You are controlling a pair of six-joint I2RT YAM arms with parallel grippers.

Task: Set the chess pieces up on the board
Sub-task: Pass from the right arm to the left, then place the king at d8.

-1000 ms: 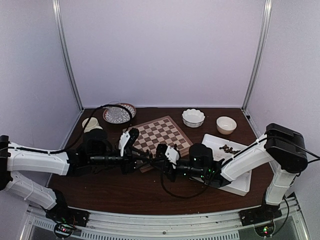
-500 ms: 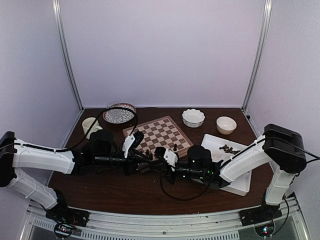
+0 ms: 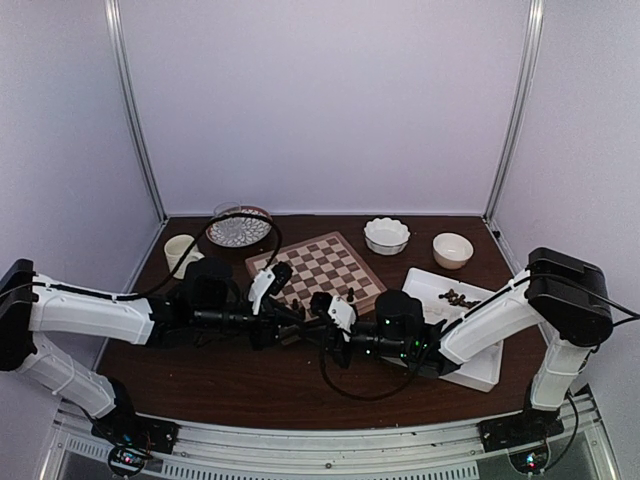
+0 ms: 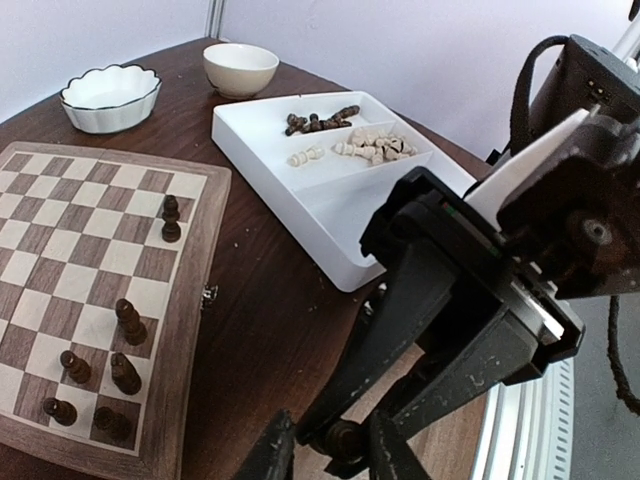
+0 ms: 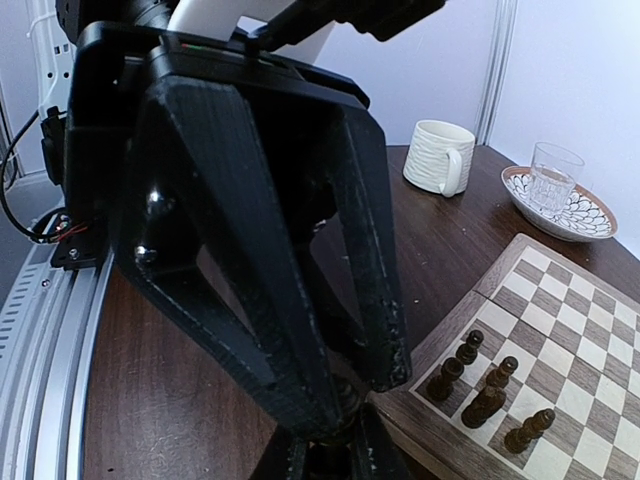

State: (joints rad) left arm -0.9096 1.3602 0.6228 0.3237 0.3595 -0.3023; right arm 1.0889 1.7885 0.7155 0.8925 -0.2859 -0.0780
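Dark wooden bench [image 4: 265, 310] carries a square cream-and-brown checkered wooden board [image 4: 60, 200], on which six dark turned pieces [image 4: 128, 322] are already stood at the lower left of the left wrist view. At that view's bottom centre, a small dark wooden piece [image 4: 340, 440] is pinched by the right claw [image 4: 345, 428], with the left claw [image 4: 328, 462] spread either side. A hand-over is judged under way. Next, the left claw must be closed before the right is released.

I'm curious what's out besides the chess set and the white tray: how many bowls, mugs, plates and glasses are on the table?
Bowls: 2
Mug: 1
Plate: 1
Glass: 1
Total: 5
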